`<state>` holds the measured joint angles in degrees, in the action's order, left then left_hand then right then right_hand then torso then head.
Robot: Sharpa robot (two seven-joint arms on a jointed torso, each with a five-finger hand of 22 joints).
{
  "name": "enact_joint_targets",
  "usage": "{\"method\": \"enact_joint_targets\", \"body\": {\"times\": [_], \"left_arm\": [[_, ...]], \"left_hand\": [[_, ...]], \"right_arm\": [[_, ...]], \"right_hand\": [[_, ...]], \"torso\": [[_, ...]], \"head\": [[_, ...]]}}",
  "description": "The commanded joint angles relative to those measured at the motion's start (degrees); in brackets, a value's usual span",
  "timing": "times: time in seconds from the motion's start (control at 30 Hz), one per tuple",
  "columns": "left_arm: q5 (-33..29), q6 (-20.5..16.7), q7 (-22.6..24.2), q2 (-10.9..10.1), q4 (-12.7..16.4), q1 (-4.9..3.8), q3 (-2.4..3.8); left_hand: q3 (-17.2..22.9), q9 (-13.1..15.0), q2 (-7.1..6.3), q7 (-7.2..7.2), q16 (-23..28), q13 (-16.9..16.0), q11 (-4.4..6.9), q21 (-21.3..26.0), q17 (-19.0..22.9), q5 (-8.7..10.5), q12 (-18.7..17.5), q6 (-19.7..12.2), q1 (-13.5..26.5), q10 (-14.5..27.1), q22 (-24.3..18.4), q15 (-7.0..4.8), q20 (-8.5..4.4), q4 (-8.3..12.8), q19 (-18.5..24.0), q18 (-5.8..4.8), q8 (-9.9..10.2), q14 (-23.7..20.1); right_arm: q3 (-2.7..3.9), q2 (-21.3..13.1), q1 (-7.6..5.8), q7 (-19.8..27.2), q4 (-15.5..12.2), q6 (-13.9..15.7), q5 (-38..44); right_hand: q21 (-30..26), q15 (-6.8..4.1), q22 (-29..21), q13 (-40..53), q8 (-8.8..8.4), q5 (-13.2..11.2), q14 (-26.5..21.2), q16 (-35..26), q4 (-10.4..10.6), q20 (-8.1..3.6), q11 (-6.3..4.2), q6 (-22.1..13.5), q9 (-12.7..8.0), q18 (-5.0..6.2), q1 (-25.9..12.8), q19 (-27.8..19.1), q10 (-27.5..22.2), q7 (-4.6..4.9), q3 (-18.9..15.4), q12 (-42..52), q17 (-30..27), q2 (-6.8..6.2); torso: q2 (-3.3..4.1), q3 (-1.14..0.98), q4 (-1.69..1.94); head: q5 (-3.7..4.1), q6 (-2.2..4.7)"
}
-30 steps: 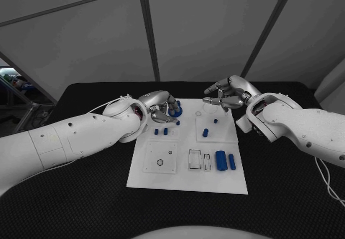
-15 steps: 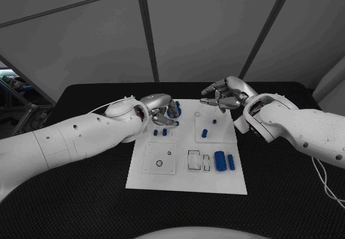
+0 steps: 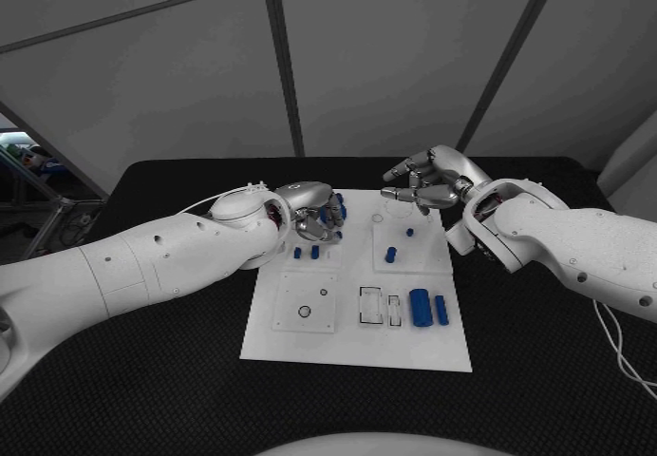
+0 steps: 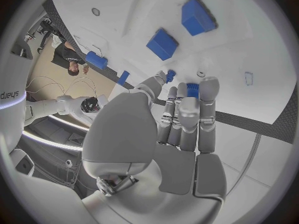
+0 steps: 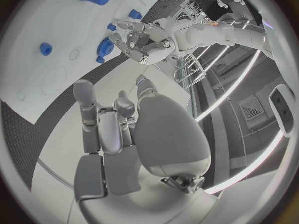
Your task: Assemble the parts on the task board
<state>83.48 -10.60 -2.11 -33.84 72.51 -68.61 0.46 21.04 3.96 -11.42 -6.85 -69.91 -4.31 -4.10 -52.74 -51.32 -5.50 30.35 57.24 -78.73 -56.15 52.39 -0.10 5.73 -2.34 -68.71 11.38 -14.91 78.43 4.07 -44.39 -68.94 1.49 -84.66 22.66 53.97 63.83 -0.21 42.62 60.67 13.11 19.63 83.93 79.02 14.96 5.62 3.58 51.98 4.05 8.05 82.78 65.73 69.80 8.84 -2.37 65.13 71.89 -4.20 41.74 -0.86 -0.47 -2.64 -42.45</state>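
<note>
A white task board [image 3: 359,332] lies in the middle of a black table [image 3: 164,380]. The left hand [image 3: 312,211] reaches over the board's far left corner, fingers curled down around a blue gear-like part [image 3: 330,211]; whether it actually grips the part cannot be told. In the left wrist view, the fingertips [image 4: 192,91] sit against a small blue piece. The right hand [image 3: 427,182] hovers above the board's far right corner, fingers bent inward and holding nothing. 2 short blue pegs [image 3: 307,252] stand near the board's left edge. A blue peg [image 3: 390,254] stands near the middle. 2 blue cylinders [image 3: 428,308] lie side by side near the right edge.
</note>
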Motion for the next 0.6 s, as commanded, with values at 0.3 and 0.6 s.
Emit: {"method": "enact_joint_targets", "body": {"times": [0.3, 0.6], "left_arm": [[0.6, 1.6, 0.0, 1.2, -0.7, -0.08, 0.03], [0.6, 3.2, -0.5, 1.6, -1.2, -0.08, 0.01]], "left_hand": [[0.7, -0.1, 0.9, -0.5, -1.4, 0.2, 0.01, -2.2, -1.7, 0.24, -0.4, 0.2, -0.1, -0.8, 2.2, -0.06, 0.05, 0.1, -1.5, -2.77, 0.5, 1.1], [2.2, -0.1, 1.63, -0.24, -3.3, 0.4, 0.41, -5.4, -3.8, 0.21, -0.9, 1.5, -0.8, -2.3, 5.5, -0.39, -0.16, 0.7, -3.1, -3.35, 0.7, 2.2]], "right_arm": [[0.03, 0.0, -0.06, 0.5, -0.1, 0.0, -0.1], [0.03, 0.1, -0.06, 0.5, -0.1, 0.0, -0.1]], "right_hand": [[-0.2, -0.48, -0.1, 0.0, 0.26, 0.4, 1.8, -0.3, 0.2, -0.09, 0.05, -0.2, -0.1, 0.72, -0.2, -0.5, -0.5, -0.24, 0.1, -0.2, -0.1, 0.55], [-0.2, -0.48, -0.1, 0.0, 0.26, 0.4, 1.8, -0.3, 0.2, -0.09, 0.05, -0.2, -0.1, 0.72, -0.2, -0.5, -0.5, -0.24, 0.1, -0.2, -0.1, 0.55]], "torso": [[-0.01, -0.04, -0.02], [-0.02, 0.01, 0.02]], "head": [[-0.17, 0.0], [-0.07, -0.03]]}}
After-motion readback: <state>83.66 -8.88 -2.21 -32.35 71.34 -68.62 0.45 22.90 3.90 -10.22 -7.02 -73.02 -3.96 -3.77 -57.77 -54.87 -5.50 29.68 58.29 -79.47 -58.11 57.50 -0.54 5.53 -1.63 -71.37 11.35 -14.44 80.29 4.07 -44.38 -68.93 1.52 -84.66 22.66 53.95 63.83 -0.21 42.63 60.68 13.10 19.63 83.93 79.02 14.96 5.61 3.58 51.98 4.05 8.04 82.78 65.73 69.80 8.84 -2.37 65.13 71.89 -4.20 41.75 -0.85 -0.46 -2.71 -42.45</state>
